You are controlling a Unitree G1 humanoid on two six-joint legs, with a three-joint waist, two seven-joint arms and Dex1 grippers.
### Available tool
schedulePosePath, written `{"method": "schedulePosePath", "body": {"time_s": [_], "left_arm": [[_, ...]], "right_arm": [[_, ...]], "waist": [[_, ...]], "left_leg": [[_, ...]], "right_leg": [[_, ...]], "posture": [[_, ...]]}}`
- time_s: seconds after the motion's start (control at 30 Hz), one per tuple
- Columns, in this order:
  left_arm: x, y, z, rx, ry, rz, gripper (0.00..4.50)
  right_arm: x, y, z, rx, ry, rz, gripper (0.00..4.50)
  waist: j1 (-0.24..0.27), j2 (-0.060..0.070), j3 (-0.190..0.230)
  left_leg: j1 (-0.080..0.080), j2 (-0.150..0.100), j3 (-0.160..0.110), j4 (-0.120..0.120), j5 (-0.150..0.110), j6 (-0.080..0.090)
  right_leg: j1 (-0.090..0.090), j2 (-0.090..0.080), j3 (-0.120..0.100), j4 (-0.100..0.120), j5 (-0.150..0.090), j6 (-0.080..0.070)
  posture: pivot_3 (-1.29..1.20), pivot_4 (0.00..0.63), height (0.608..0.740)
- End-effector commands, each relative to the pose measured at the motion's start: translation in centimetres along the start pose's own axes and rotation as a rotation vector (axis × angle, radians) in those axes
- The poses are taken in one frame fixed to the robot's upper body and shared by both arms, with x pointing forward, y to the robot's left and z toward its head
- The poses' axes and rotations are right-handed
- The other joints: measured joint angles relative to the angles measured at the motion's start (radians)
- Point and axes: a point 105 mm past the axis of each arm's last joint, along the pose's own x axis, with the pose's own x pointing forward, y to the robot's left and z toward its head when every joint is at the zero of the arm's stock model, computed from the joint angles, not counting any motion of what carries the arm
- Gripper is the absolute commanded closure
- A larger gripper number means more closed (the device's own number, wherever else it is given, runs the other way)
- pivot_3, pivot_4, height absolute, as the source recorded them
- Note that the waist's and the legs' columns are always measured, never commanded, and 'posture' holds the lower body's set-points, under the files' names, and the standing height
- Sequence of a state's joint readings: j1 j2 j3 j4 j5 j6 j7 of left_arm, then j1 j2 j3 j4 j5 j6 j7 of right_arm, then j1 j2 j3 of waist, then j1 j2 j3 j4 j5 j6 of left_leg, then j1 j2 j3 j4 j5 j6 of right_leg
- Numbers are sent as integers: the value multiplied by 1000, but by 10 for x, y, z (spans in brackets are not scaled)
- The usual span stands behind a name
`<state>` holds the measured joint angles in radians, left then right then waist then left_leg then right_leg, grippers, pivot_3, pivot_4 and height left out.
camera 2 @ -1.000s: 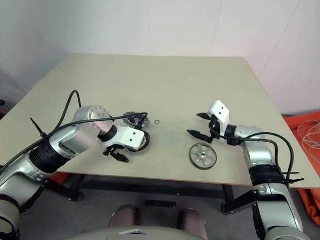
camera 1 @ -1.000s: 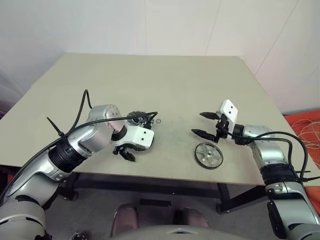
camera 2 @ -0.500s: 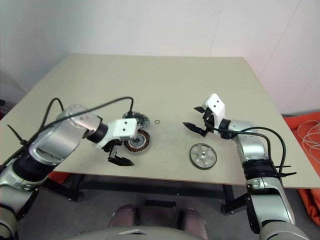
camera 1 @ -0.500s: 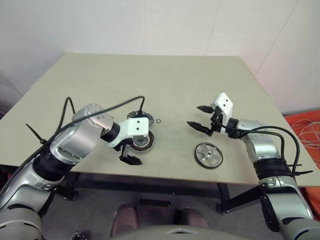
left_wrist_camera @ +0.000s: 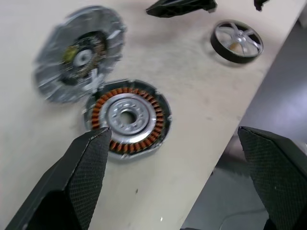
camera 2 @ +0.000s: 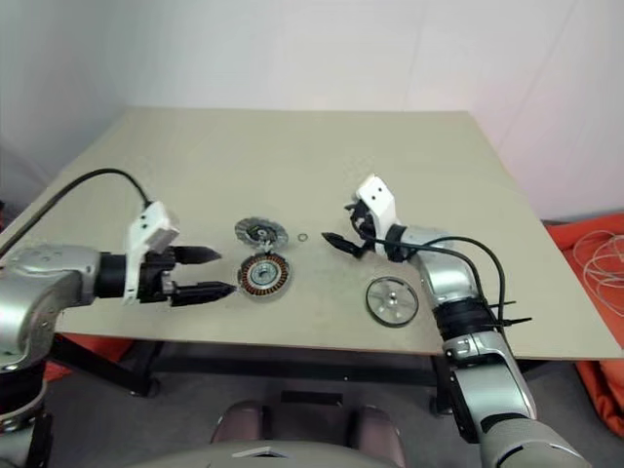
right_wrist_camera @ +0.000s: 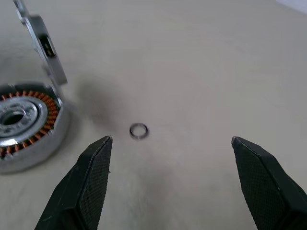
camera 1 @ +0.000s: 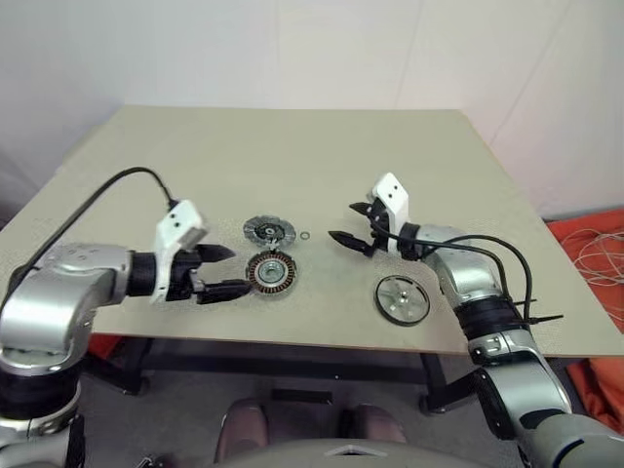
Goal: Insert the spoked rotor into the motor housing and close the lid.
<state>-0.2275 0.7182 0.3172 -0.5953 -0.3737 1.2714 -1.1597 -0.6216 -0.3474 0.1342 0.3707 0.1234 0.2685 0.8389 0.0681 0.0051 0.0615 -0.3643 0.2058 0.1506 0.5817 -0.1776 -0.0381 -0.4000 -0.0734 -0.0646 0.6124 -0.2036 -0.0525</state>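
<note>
The motor housing (camera 1: 271,272), a silver disc with copper windings, lies near the table's front edge. The lid (camera 1: 269,230), grey and ribbed, stands tilted up at the housing's far edge (right_wrist_camera: 43,45). Further right lies the spoked rotor (camera 1: 403,299), flat and on its own. My left gripper (camera 1: 234,270) hangs open just left of the housing, pointing at it, with nothing between its fingers (left_wrist_camera: 86,177). My right gripper (camera 1: 343,222) hovers open above the table between lid and rotor, pointing left, and it holds nothing.
A tiny thin ring (right_wrist_camera: 138,130) lies on the table right of the lid, in front of my right gripper. The beige table (camera 1: 292,156) has wide bare room behind the parts. Its front edge runs close to housing and rotor.
My left gripper drew back to the left off the housing, rolled its wrist and opened wider, uncovering the housing. My right gripper moved left, away from the rotor toward the ring.
</note>
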Motion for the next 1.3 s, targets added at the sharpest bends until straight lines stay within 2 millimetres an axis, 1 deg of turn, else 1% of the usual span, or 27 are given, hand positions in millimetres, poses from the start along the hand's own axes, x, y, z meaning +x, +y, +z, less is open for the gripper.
{"method": "schedulePosePath", "body": {"time_s": [0.03, 0.1, 0.17, 0.23, 0.3, 0.6, 0.83, 1.0, 1.13, 1.3], "left_arm": [[-18, 11, 7, 25, -60, 80, 28], [-27, 19, 5, 9, -104, 129, 28], [-33, 25, -4, -7, -108, 166, 28], [-37, 26, -14, -23, -101, 184, 28], [-40, 29, -18, -46, -110, 201, 28], [-50, 28, -20, -49, -152, 222, 28], [-50, 21, -22, -57, -168, 229, 28], [-45, 15, -24, -68, -183, 234, 28], [-43, 13, -26, -79, -189, 238, 28], [-42, 14, -24, -78, -198, 244, 28]], "right_arm": [[9, 1, 4, 14, 32, -6, 0], [15, 4, -1, 24, 73, 0, 0], [22, 11, -6, 25, 103, 23, 0], [28, 17, -7, 30, 117, 41, 0], [35, 20, -5, 45, 108, 38, 0], [55, 29, -3, 68, 102, 27, 0], [57, 28, -8, 90, 116, 3, 0], [56, 29, -14, 99, 136, 0, 0], [56, 27, -16, 119, 143, -17, 0], [61, 26, -18, 126, 155, -34, 0]], "waist": [[1, 0, 0], [3, 0, 0], [1, 0, 0], [0, 0, 0], [0, 0, 0], [1, -1, 0], [0, -1, 0], [0, -1, 0], [0, -1, 0], [0, -1, 0]], "left_leg": [[0, 0, 0, 0, 0, 0], [0, 0, -1, 0, 0, 0], [0, 0, -1, 0, 0, 0], [0, 0, -1, -1, 0, 0], [0, 0, -1, -1, 0, 0], [0, 1, -1, -2, 0, 0], [0, 1, -1, -2, 0, 0], [0, 1, -1, -2, 0, 0], [1, 1, 0, -2, 0, -1], [2, 1, 0, -2, 0, -1]], "right_leg": [[0, 0, 0, 0, 0, 0], [1, 0, 0, 0, 0, 0], [1, 0, 0, -1, 0, 0], [0, 0, 0, -1, 0, 0], [0, 0, 0, -1, 0, 0], [0, 0, 1, -1, 0, 0], [0, 0, 1, -1, 0, 0], [0, 0, 1, -1, 0, 0], [0, 0, 1, 0, 0, 0], [0, 0, 2, 0, 0, 0]], "posture": [[0, 0, 740], [0, 0, 740], [0, 0, 740], [0, 0, 740], [0, 0, 740], [0, 0, 740], [0, 0, 740], [0, 0, 740], [0, 0, 740], [0, 0, 740]]}}
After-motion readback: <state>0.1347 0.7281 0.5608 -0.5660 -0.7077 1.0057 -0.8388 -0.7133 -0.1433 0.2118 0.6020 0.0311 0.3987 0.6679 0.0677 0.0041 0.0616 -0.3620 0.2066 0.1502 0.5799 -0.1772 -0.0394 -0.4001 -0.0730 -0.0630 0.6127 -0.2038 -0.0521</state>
